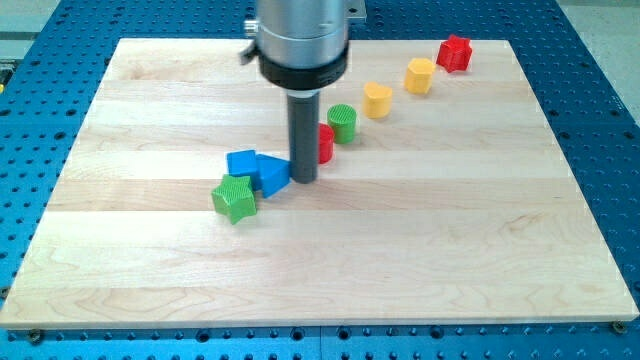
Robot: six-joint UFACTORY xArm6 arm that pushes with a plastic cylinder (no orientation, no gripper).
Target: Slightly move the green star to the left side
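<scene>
The green star (234, 197) lies left of the board's middle. A blue triangle (270, 174) touches its upper right, and a blue cube (242, 162) sits just above it. My tip (304, 181) rests on the board right beside the blue triangle's right edge, about a block's width to the right of the green star and slightly above it. The rod hides part of a red block (325, 143) behind it.
A green cylinder (342, 123), a yellow block (377, 100), another yellow block (420, 75) and a red star (455, 53) run in a diagonal line toward the view's top right. The wooden board (320, 270) sits on a blue perforated table.
</scene>
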